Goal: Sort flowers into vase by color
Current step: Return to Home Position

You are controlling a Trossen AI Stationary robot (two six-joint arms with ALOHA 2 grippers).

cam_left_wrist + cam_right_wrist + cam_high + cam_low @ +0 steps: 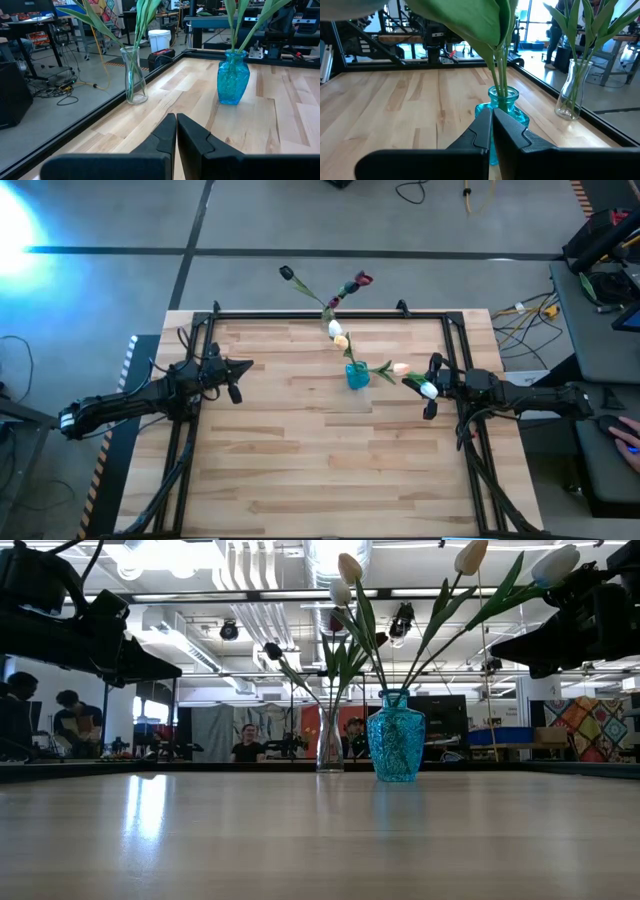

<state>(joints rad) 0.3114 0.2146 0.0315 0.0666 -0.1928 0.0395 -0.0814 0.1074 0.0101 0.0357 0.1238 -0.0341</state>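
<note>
**Step in hand: return both arms to home.**

Sorting appears complete. The pale tulips (350,568) stand in the blue vase (357,376) at mid-surface. The dark tulips (362,280) stand in the clear vase (134,75) at the far edge of the surface (300,470).

**Left tool** (176,117): fingers closed together and empty. It is on the left, well apart from both vases.

**Right tool** (491,114): fingers closed together and empty. It is just right of the blue vase, a little above rim height, below the flower heads. One white tulip head (428,390) leans right and hangs above this tool, back from its tip. You cannot tell whether they touch. A broad leaf (470,20) spans above the fingers.

**Procedure**
1. Withdraw the right tool straight back to the right, along its own line.
2. Do not sweep it sideways or lift it until it is clear of the leaning head and the leaf.
3. Retract the left arm freely, since nothing stands near it.

**Caution:** a snagged stem could probably pull the flower out or tip the blue vase.
</note>
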